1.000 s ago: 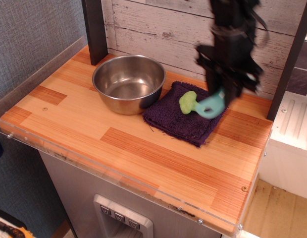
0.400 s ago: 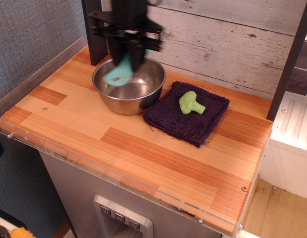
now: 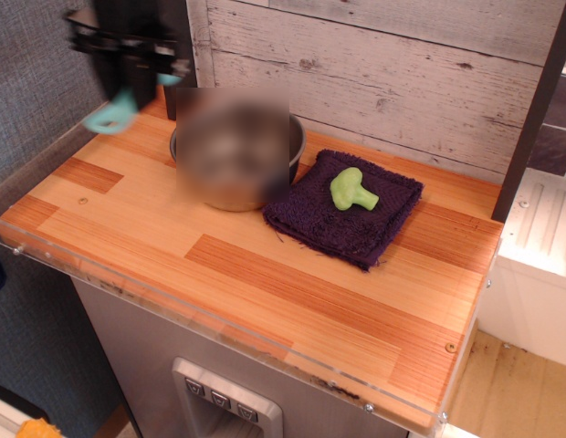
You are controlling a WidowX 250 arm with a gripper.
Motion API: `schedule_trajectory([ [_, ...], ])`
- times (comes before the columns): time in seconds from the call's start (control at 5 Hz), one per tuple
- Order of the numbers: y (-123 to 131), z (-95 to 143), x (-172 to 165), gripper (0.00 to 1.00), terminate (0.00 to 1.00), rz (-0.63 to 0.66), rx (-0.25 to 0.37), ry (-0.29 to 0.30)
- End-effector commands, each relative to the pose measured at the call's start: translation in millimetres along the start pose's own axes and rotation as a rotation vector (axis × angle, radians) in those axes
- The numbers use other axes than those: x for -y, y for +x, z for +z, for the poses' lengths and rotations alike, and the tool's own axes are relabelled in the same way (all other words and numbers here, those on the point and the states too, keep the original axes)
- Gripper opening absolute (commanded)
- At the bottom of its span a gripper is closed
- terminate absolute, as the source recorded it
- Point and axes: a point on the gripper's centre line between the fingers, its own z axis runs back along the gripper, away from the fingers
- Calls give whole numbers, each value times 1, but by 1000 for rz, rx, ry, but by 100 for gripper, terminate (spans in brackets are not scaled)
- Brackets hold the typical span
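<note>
Teal item: you have a teal, spoon-like utensil (image 3: 112, 113) hanging from the gripper (image 3: 128, 80) at the far left of the view, above the left rear corner of the worktop (image 3: 265, 274). Its rounded end points down and to the left.
Gripper: it is dark and motion-blurred. You can see it closed around the middle of the teal utensil, but the fingers themselves cannot be made out.
Gripper position: it sits left of the bowl (image 3: 234, 151), in front of the grey wall and beside the dark vertical post (image 3: 178, 36).
Bowl: you see a metal bowl at the rear left of the worktop. It appears heavily blurred here, so its contents cannot be told.
Cloth: a dark purple cloth (image 3: 349, 212) lies flat just right of the bowl, its left corner touching or just beside the bowl's base.
Green item: a small green broccoli-shaped piece (image 3: 351, 190) rests on the cloth, near its middle, well apart from the gripper.
Worktop: it is striped wood in light and reddish tones, with a clear plastic rim along the front edge.
Backdrop: whitewashed wooden planks stand behind the worktop.
Surroundings: a white unit (image 3: 539, 265) stands to the right, lower than the worktop. A grey panel with buttons (image 3: 226, 401) sits below the front edge.
</note>
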Motion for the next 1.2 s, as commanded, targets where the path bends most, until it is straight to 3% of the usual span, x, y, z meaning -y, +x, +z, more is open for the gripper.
schedule_trajectory([
  [0.0, -22, -14, -85, 0, 0, -34, -11, 52],
  [0.2, -15, -38, -71, 0, 0, -72, -31, 0],
  [0.4, -9, -50, -53, 0, 0, -129, -61, -3],
  [0.6, -5, -40, -40, 0, 0, -145, -39, 37],
  [0.8, -7, -51, -43, 0, 0, -101, -75, 25],
  [1.0, -13, -61, -51, 100, 0, 21, -119, 1],
])
